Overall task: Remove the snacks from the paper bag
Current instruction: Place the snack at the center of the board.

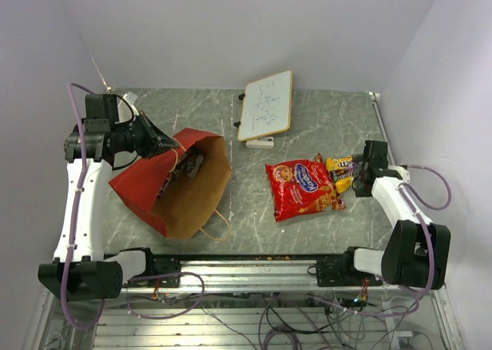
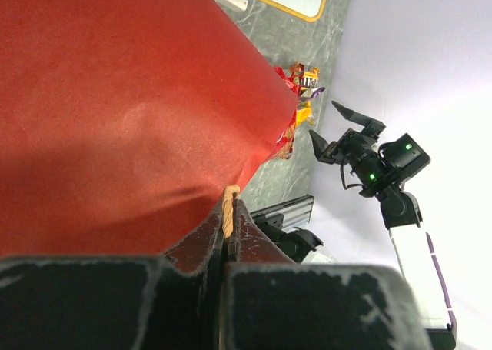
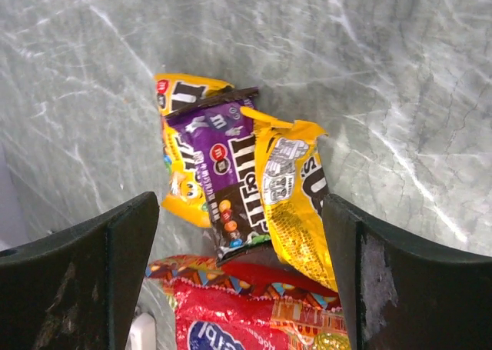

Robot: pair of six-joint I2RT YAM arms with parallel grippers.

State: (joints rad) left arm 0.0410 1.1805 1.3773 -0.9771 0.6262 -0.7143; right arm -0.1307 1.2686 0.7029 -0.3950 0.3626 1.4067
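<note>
Left gripper (image 1: 169, 144) clamped shut on the upper rim of the paper bag (image 1: 184, 200); in the wrist view the jaws are pinched together on a twisted paper handle (image 2: 227, 202), and the bag's red wall fills most of that frame.

Bag lies on its side on the left half of the grey marbled table (image 1: 323, 115), mouth open toward the right with the brown inside showing; a second loop handle (image 1: 219, 225) lies on the table at the mouth. Some dark wrapped items sit deep inside the bag; I can't tell which snacks they are.

Red cookie packet (image 1: 302, 187) lies flat on the table, right of the bag and well apart from it. At its far-right corner is a cluster of small packs: yellow M&M's pack (image 3: 175, 146); purple M&M's pack (image 3: 223, 181) lying over it; second yellow pack (image 3: 296, 211) overlapping the purple one. The cluster touches the cookie packet's edge.

Right gripper (image 3: 240, 204) is spread wide and holds nothing; its fingers frame the cluster in the wrist view.

Whiteboard (image 1: 266, 105) lies at far centre, angled; small white block (image 1: 260, 142) sits against its near edge.
</note>
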